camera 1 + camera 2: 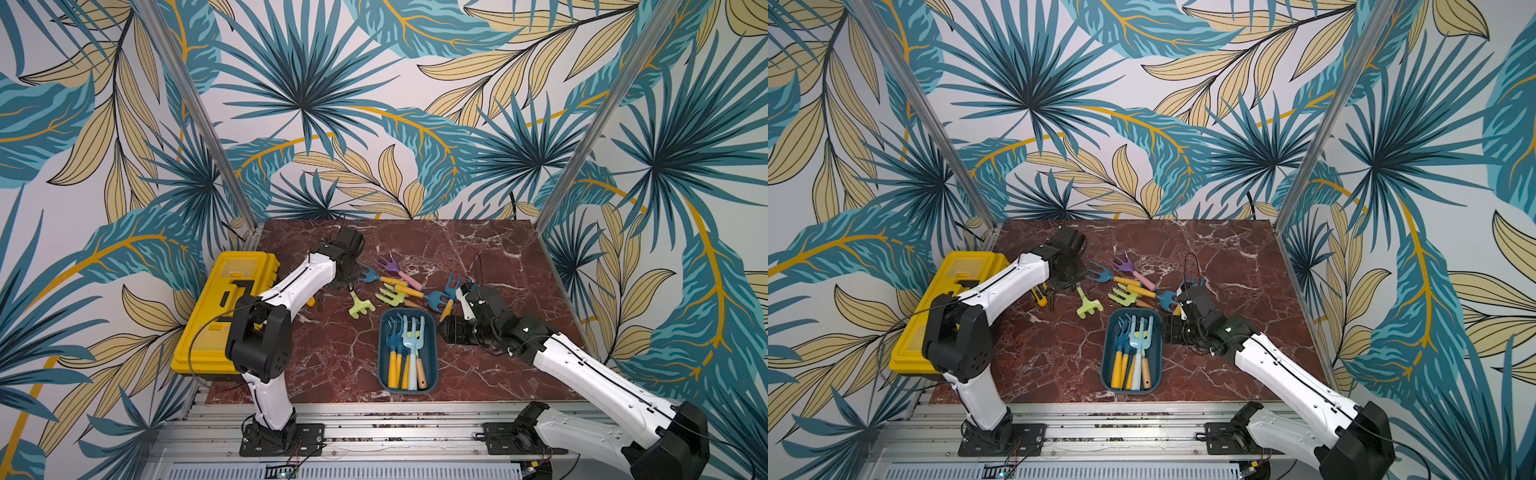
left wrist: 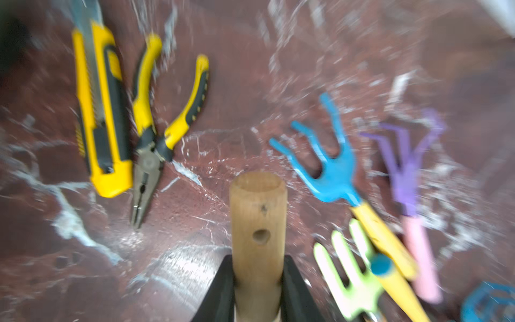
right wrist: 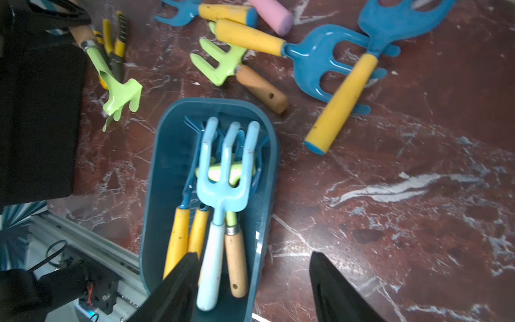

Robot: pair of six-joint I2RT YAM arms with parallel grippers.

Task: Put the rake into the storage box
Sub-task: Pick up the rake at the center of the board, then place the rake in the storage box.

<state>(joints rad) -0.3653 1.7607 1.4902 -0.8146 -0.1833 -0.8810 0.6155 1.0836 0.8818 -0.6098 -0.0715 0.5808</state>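
left gripper (image 2: 257,262) pinched wooden handle of green rake (image 3: 119,94) | left wrist view hid its head, right wrist view showed it | green rake was at 10 o'clock of storage box (image 1: 432,357) | right gripper (image 3: 252,255) spread

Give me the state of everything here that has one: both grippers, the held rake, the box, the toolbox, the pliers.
Left gripper: jaws shut on the green rake's wooden handle.
Right gripper: jaws open, empty, by the storage box.
Green rake: held, not yet in the box.
Storage box: open-topped, holding several rakes.
Toolbox: lid closed.
Pliers: nose closed, handles spread.
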